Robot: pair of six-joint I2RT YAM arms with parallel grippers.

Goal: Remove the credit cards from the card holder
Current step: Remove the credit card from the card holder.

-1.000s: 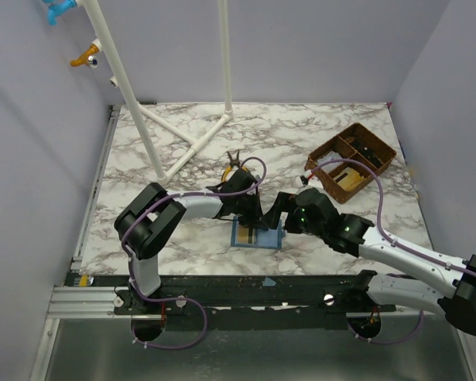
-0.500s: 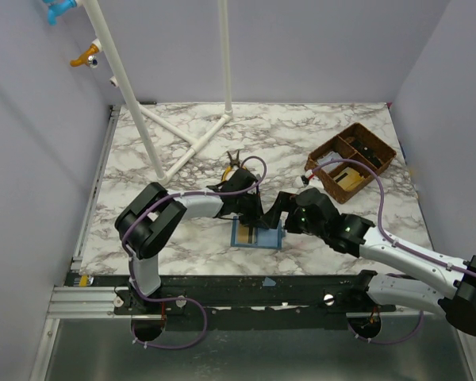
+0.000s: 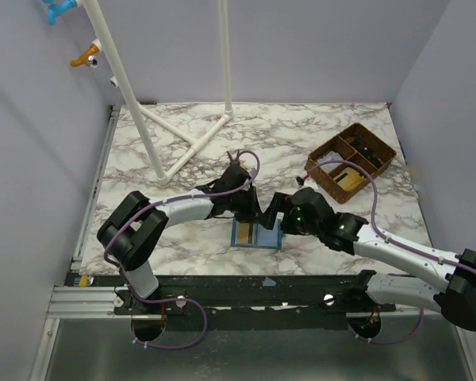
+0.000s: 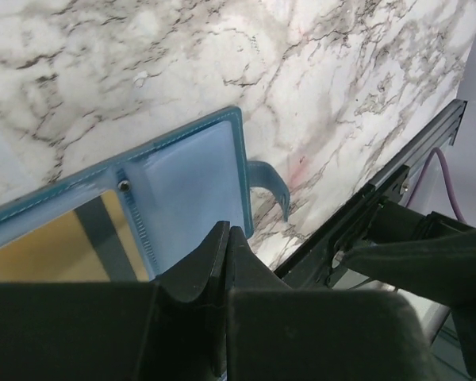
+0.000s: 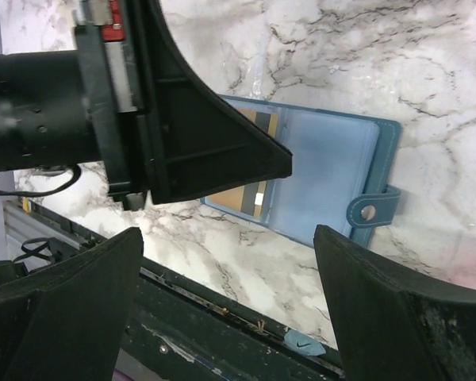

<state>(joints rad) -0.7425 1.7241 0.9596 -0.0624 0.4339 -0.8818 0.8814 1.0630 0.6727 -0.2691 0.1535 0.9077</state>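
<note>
The card holder (image 5: 331, 163) lies open and flat on the marble bench (image 3: 301, 131), near the front edge and about midway between the two arm bases. Its outer rim is darker blue and its inner sleeves are paler. A short strap (image 5: 370, 210) with a round snap sticks out from one side and rests on the bench.

A gold card (image 5: 250, 198) with a dark stripe shows in the leaf of the holder that lies beneath the left arm's fingers. Whether it sits fully in its sleeve or partly out cannot be told.

The left gripper (image 4: 224, 233) reaches in from the far left side and points down at the holder. Its fingers are pressed together, with only a thin seam between them, and the tips are in the air above the middle of the holder. Whether anything thin is pinched in that seam cannot be told. In the right wrist view, the same fingers form a dark wedge over the leaf with the card.

The right gripper (image 5: 228, 232) hangs above the holder from the right side. Its fingers are spread wide and hold nothing, and the holder's front edge shows in the gap between them.

A brown compartment tray (image 3: 324, 182) stands well apart on the far right of the bench. A white pipe frame (image 3: 197, 145) stands on the far left part of the bench.
</note>
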